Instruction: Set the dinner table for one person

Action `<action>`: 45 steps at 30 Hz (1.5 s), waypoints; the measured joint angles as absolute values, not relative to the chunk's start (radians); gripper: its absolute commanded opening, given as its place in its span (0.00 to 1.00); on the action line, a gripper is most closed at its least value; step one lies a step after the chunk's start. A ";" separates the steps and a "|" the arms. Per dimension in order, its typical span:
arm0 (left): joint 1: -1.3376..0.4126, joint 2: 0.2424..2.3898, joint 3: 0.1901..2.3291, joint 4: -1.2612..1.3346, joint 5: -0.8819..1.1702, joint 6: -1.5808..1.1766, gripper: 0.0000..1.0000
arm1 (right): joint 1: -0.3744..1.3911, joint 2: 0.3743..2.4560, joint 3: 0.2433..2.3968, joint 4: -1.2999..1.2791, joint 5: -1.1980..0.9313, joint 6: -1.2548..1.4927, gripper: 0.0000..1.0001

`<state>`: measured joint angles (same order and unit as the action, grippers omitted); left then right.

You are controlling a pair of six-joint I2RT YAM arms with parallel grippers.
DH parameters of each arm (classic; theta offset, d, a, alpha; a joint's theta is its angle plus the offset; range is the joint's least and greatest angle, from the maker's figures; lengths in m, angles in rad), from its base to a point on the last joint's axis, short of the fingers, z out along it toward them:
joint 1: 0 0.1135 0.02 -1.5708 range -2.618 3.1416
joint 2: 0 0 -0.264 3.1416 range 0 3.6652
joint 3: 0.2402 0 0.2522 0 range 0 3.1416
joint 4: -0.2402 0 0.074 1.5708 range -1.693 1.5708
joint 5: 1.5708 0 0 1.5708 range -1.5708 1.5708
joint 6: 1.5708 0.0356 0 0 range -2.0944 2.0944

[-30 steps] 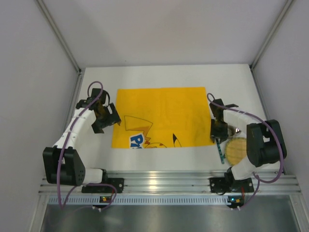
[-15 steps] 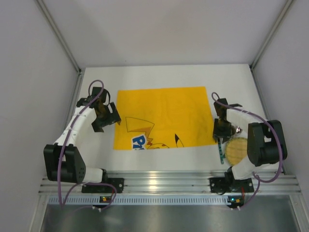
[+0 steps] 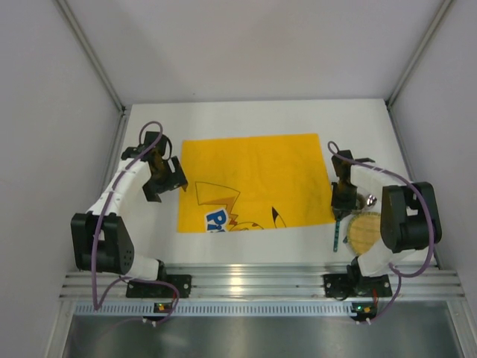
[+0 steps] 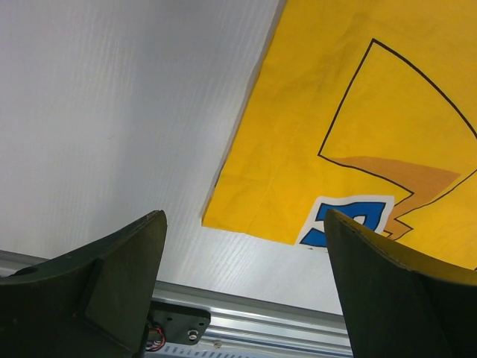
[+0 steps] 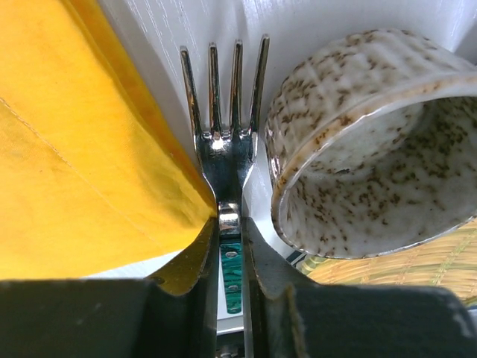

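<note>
The white dinner table (image 3: 246, 115) carries a yellow cartoon-printed mat (image 3: 253, 179) in its middle. My right gripper (image 3: 341, 200) (image 5: 229, 224) is shut on a fork (image 5: 223, 142) with a green handle (image 3: 337, 233), at the mat's right edge. The tines point away between the mat (image 5: 67, 149) and a speckled ceramic cup (image 5: 373, 142) standing upright. My left gripper (image 3: 165, 183) (image 4: 246, 246) is open and empty above the mat's left edge (image 4: 238, 149), near its front left corner.
A round woven coaster (image 3: 365, 233) lies under the right arm near the front right; it also shows in the right wrist view (image 5: 417, 261). The aluminium rail (image 3: 246, 280) runs along the table's near edge. Grey walls enclose three sides.
The mat has shifted slightly right. My right gripper moved a little right with the fork, whose handle swung more upright. My left gripper moved slightly back.
</note>
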<state>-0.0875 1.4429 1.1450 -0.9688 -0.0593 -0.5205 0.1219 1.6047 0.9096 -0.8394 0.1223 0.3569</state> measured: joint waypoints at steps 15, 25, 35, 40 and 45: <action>-0.094 1.451 1.145 -0.965 -0.041 -0.520 0.91 | 0.177 1.544 1.185 -1.010 0.136 0.396 0.00; -0.095 1.437 1.161 -0.968 -0.056 -0.508 0.94 | 0.557 1.888 1.669 -0.974 -0.175 0.472 0.00; -0.095 1.242 1.147 -1.013 -0.071 -0.504 0.95 | 0.722 2.439 2.148 -0.775 -0.494 0.694 0.00; -0.095 1.135 1.102 -1.048 -0.075 -0.522 0.96 | 0.728 2.487 2.120 -0.644 -0.552 0.823 0.00; -0.095 1.067 1.068 -1.092 -0.101 -0.530 0.97 | 0.730 2.487 2.084 -0.523 -0.580 0.911 0.13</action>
